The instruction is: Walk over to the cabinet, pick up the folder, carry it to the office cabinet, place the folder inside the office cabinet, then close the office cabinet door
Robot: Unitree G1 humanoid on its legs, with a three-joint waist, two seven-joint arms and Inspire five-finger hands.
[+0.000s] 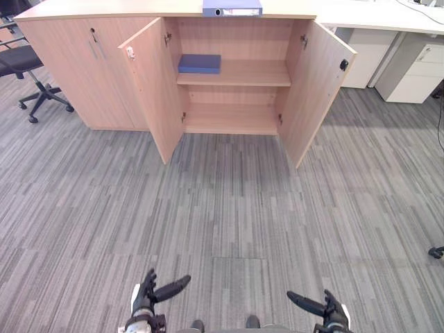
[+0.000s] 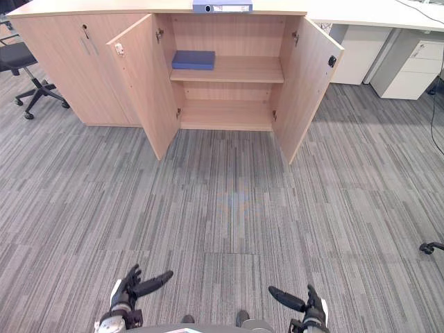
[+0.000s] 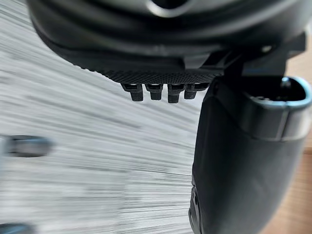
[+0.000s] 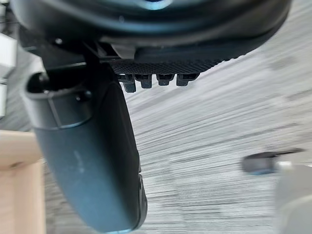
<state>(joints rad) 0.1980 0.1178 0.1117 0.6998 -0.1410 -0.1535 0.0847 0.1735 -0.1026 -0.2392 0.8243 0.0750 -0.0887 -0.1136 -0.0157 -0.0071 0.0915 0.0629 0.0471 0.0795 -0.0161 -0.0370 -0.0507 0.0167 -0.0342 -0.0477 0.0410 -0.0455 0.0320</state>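
Blue, with a white label and a ring hole on the spine that faces near, the folder lies flat on top of the cabinet. It sits at the top's near edge, above the open compartment, and neither hand touches it.

Both doors stand swung out toward the near side. The left door angles left and the right door angles right, so the opening between their free edges widens toward the near side. Inside, one shelf splits the space. A flat dark-blue book lies at its left end, just beside the left wall, and bare wood runs from it to the right wall. The lower compartment shows bare wood too.

Grey striped carpet stretches wide from the cabinet's foot to the hands. A black chair stands far left, beside the closed part of the cabinet. A white drawer unit stands far right under a white surface, well apart from the right door.

The left hand and right hand hang low at the near edge, well apart from the cabinet. Each has its fingers straight and spread from the thumb, holding nothing (the wrist views show carpet past the fingertips).
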